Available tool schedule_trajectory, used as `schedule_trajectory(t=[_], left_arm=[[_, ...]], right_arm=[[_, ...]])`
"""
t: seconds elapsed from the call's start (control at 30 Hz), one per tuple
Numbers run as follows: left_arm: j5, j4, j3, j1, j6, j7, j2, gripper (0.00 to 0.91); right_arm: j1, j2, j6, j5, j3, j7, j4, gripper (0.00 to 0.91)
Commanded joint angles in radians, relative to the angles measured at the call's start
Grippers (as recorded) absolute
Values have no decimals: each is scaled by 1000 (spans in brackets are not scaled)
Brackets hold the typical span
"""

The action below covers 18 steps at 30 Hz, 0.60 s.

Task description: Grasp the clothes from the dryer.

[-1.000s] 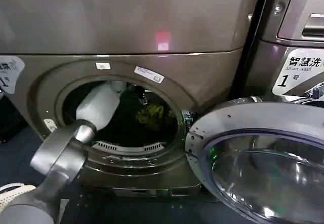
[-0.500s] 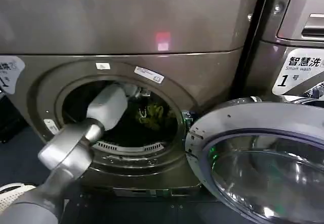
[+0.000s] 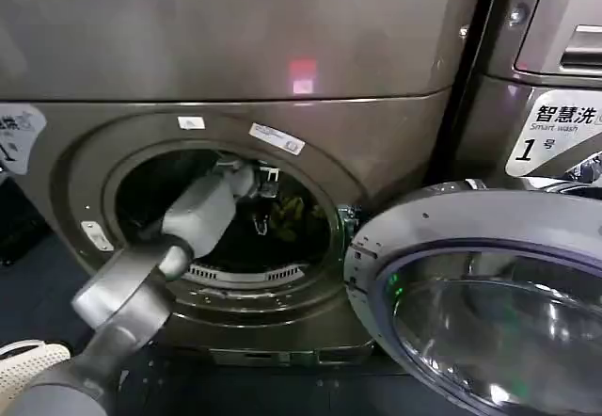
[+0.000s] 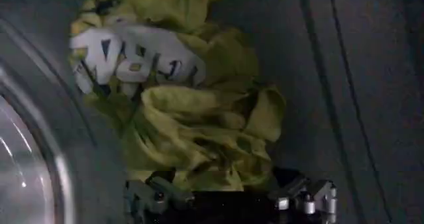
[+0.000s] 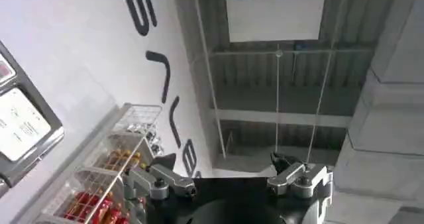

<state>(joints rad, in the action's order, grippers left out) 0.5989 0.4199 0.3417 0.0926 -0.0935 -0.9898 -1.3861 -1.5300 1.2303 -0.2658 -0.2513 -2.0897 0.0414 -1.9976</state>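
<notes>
Yellow-green clothes (image 4: 199, 112), one bundle.

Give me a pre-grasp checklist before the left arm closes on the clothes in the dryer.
1. Dryer door swung open, mouth clear: ok.
2. Left gripper inside the drum, facing the clothes: ok.
3. Jaws open, one on each side of the bundle's near edge: ok.
4. Fabric actually between the jaws, not just in front of them: cannot tell.
5. Clothes free of the drum wall, nothing snagged: cannot tell.
6. Right gripper away from the dryer, pointing up at the ceiling: ok.
</notes>
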Motion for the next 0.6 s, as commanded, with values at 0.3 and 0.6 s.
schedule_trajectory(t=[0.3,0.6], left_arm=[[-2,19,8,-30,-3,-12,-5,907],[6,12,10,-40,7,22,-20,907]], right_arm=[[7,-1,3,0,0,0,-7,907],[1,7,-1,-1,0,0,-5,907]])
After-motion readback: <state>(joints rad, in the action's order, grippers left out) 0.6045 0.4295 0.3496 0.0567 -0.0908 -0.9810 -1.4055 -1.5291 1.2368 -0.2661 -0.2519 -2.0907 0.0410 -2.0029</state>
